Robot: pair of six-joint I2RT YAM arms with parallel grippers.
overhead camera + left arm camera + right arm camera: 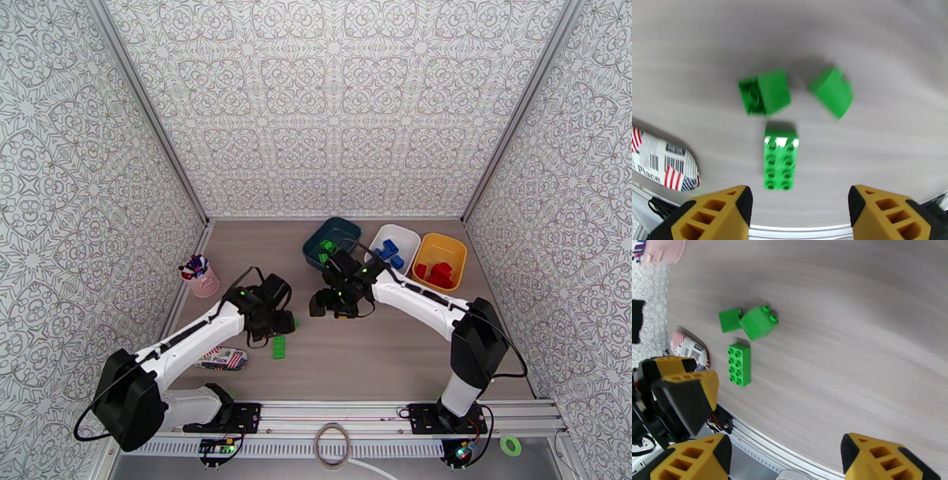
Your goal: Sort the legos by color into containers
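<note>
The left pincer hangs low over the worktop with its fingers spread and nothing between them. Just ahead of it lies an oblong green brick, studs up, lengthwise to the gap. Beyond that are a square green brick tipped on its side with its hollow underside showing, and a second square one, tilted and too blurred to read well. The right pincer is also spread and empty, near the middle of the worktop, between these bricks and the bins.

The bricks look light, rigid and glossy. They should neither crush nor bend, but smooth plastic may skid or twist out of a loose pinch. The flat long sides of the oblong one look like the surest hold. The tipped square ones are likely to slide or tip over when nudged.

At the far edge, well apart from the loose bricks, stand a teal bin holding green bricks, a white bin holding blue ones and a yellow bin holding red ones.

The worktop is pale, smooth wood grain, so a pushed brick would probably slide. A printed pouch lies near the oblong brick and a pink cup stands to the left. Patterned walls close in three sides.
</note>
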